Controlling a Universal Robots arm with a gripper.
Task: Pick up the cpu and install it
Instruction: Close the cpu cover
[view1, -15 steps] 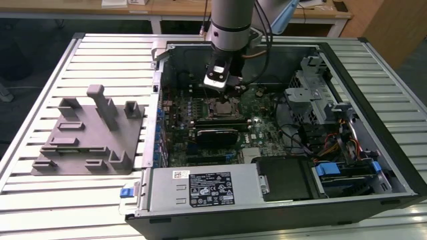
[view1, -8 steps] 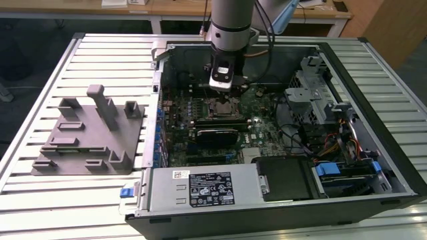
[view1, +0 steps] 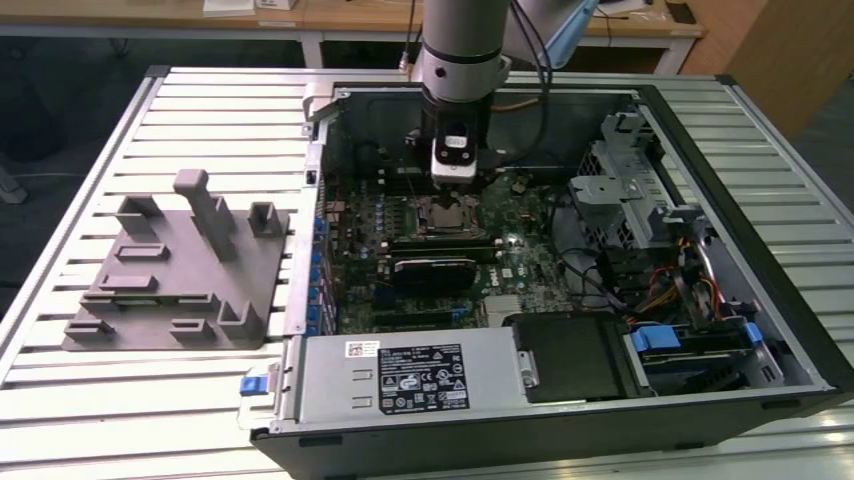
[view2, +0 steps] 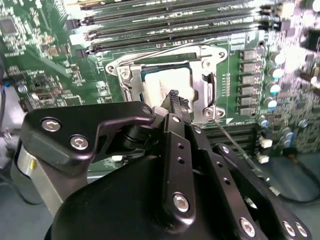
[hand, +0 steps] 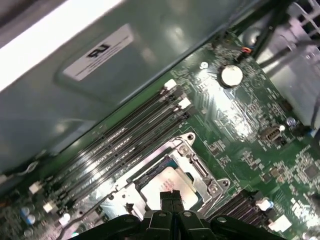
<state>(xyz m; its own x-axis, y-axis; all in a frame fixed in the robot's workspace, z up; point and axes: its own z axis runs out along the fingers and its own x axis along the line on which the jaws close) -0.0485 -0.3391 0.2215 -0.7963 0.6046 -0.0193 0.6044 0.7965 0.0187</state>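
Cpu (view2: 167, 82), a small flat square chip with a pale silver-white metal top, lies flat inside the square black-and-metal socket frame (view2: 212, 75) on the green motherboard (view1: 534, 262). The black gripper (view2: 175, 98) hangs right over it with its two fingertips pressed together, closed against each other. Whether they touch the chip I cannot tell.

In the exterior view the open black computer case (view1: 787, 330) lies on a pale ribbed metal table (view1: 80, 400). A grey plastic fixture (view1: 174, 270) sits on the exterior view's left, and wooden desks (view1: 360, 15) run along the upper edge.

In that view the gripper, at upper middle, covers only the socket's upper edge, and most of the chip shows below the fingertips. In the second wrist view the gripper's body hides part of the socket frame.
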